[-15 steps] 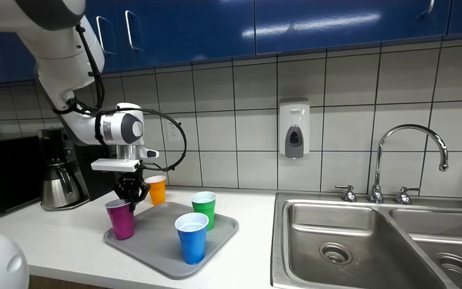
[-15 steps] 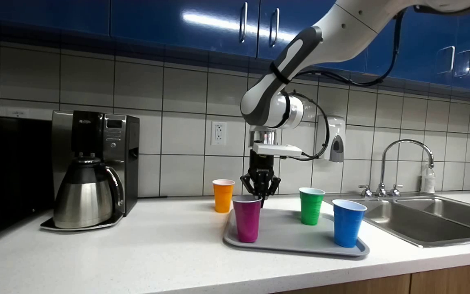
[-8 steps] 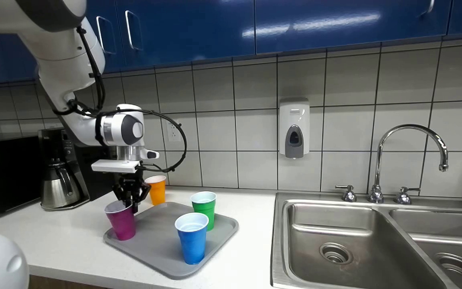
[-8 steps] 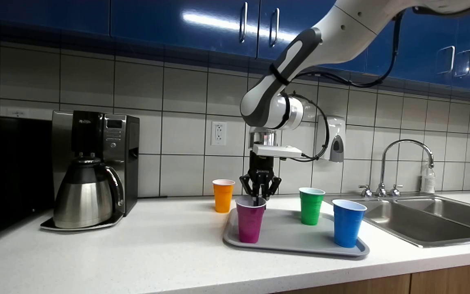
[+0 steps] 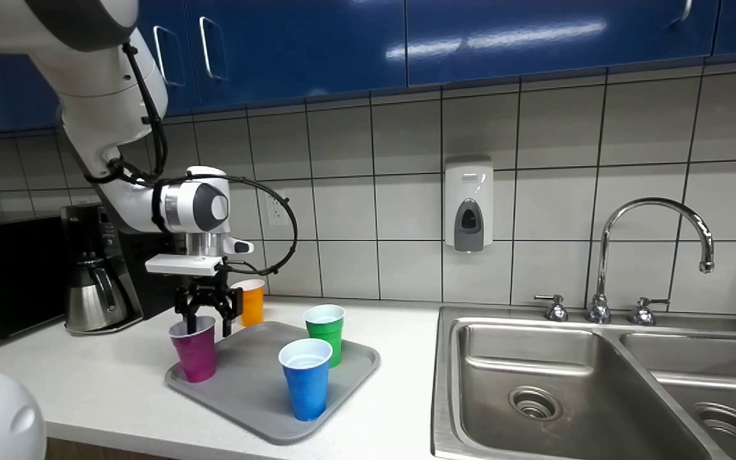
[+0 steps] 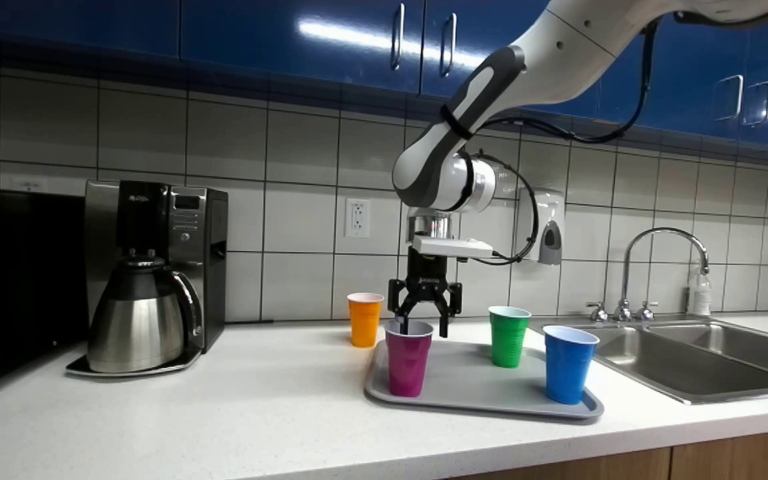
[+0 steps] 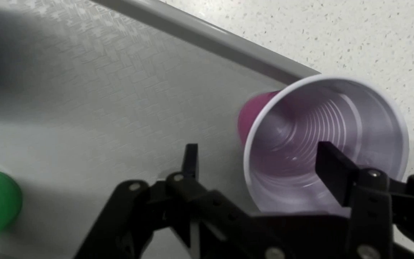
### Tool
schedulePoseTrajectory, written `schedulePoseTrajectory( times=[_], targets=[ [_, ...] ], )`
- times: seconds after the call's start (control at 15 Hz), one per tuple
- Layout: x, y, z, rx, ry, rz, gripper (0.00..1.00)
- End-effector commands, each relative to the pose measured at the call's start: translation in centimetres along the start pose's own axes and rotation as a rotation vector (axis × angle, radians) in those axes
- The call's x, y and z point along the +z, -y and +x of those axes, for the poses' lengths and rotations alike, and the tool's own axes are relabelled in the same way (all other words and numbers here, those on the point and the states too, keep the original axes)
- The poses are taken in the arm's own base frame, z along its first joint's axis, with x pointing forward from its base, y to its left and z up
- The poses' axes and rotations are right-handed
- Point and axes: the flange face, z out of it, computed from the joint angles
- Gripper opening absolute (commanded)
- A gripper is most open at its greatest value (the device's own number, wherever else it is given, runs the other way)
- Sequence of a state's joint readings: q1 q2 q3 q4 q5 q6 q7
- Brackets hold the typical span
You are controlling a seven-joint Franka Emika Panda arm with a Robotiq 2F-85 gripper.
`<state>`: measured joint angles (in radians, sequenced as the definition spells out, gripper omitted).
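Note:
My gripper [image 6: 424, 333] stands open over the wall of a purple cup [image 6: 408, 363], with its fingers wide apart. In the wrist view, one finger [image 7: 336, 169] reaches into the cup's pale mouth, while the opposite finger [image 7: 190, 158] is outside, above the grey tray [image 7: 120, 108]. No cup wall is pinched between them; a gap shows between the rim and the outer finger. Whether the inner finger touches the cup I cannot tell. The purple cup rests at one end of the tray. A green cup [image 5: 326, 338] and a blue cup [image 5: 307, 383] share the tray.
Behind the gripper an orange cup [image 6: 364, 320] stands on the counter [image 6: 257, 413], off the tray. A coffee maker [image 6: 157, 280] is on the counter beside a dark microwave [image 5: 10, 275]. A steel sink [image 5: 534, 358] with a faucet lies beyond the tray's opposite end.
The gripper's fingers, close together a second ago at the purple cup's rim, have spread apart, one now inside the cup. The cup's top has shifted slightly. The other cups have not moved.

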<state>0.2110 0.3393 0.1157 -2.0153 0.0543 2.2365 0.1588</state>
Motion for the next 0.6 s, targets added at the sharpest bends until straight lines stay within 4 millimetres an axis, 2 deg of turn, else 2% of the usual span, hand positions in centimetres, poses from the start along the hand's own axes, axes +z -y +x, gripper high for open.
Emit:
schedulePoseTrajectory(
  times=[0.0,0.53],
  targets=[
    [-1.3,-0.2,-0.8,0.023,-0.003,0.023,1.00],
    [-3.7,0.1,-1.1,0.020,-0.040,0.021,1.00]
  ],
)
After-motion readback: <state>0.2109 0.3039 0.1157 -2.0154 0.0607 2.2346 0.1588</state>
